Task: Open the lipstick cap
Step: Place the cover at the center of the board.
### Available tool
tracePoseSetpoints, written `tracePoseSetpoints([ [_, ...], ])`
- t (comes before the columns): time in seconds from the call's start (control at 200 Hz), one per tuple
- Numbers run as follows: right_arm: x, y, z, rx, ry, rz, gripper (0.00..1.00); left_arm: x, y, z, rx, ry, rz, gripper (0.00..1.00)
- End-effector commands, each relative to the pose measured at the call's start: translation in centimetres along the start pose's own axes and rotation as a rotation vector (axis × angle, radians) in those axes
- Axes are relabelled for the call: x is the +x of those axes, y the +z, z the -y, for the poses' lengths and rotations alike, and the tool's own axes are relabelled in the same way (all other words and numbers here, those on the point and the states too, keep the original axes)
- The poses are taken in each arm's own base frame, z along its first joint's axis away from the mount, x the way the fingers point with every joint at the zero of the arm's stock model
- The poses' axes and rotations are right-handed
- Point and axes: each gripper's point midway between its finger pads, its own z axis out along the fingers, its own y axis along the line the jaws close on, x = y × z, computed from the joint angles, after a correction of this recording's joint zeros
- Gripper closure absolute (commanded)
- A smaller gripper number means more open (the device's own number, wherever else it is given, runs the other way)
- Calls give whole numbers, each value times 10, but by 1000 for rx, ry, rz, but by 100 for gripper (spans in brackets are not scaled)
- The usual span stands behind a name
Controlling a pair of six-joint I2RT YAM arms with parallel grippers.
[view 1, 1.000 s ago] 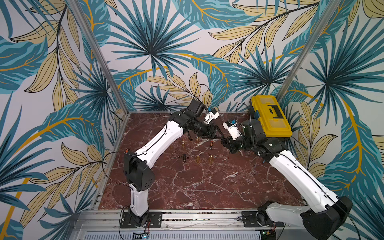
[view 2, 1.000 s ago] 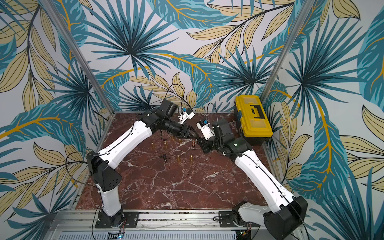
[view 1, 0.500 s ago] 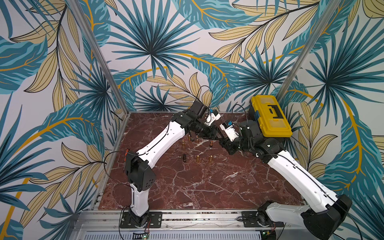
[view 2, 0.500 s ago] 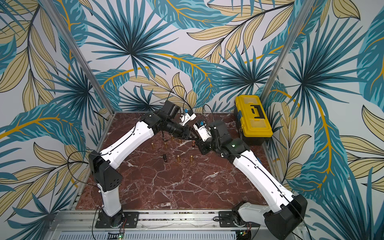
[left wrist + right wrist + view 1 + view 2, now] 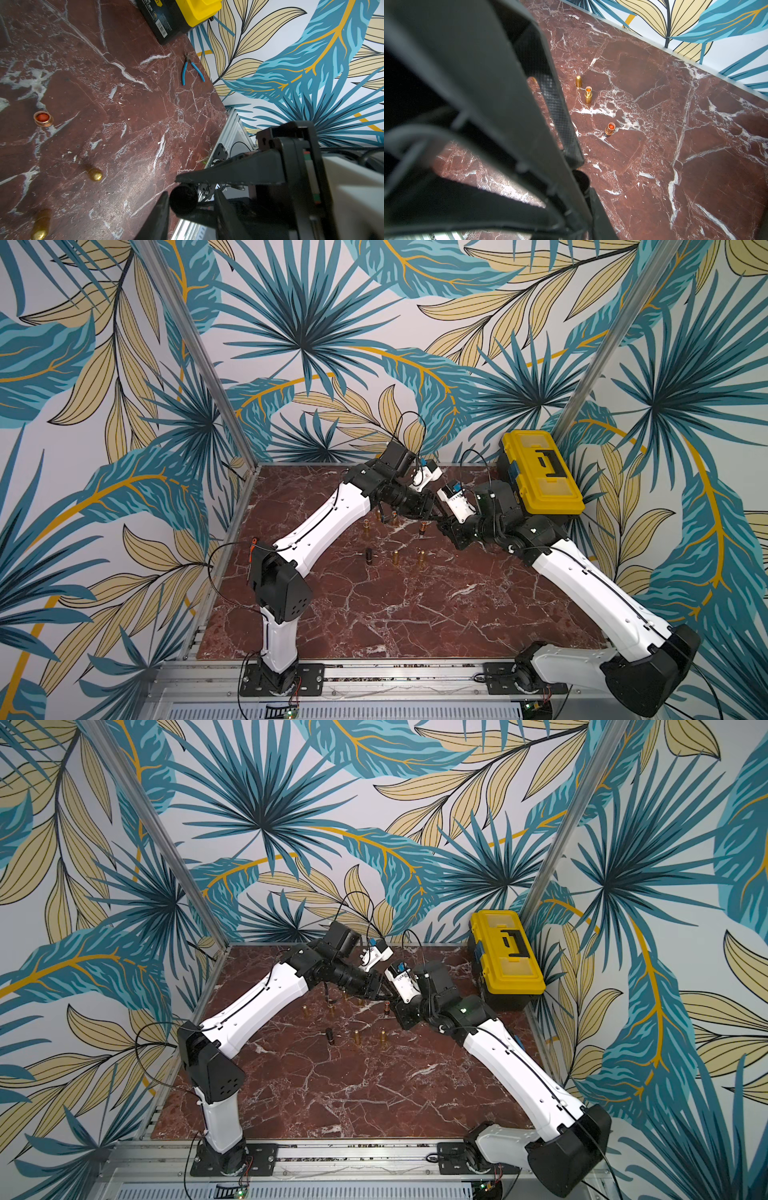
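In a top view the left end effector and right end effector meet tip to tip over the surface.

Left wrist: the lipstick, a matte black round tube seen end-on, sits between the left end effector's 2 fingers, which stand apart around it.

Right wrist: the right end effector is clamped on the lipstick.

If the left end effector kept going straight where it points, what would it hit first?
Probably the black lipstick, which the right end effector holds just ahead, between the left end effector's open jaws.
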Motion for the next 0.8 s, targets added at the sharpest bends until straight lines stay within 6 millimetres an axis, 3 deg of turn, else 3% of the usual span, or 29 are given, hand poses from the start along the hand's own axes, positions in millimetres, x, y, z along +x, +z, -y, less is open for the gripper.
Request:
tracePoseSetpoints([
  [0.0, -8, -9, -1, 9, -23, 31, 83, 7, 2, -3, -17, 5, -18, 58],
  [0.406, -13, -17, -8, -25, -22, 64, 82, 13, -2, -7, -42, 5, -18, 53],
  [0.796, -14, -10, -6, -16, -34, 41, 82, 18, 5, 4, 19, 20, -51, 58],
])
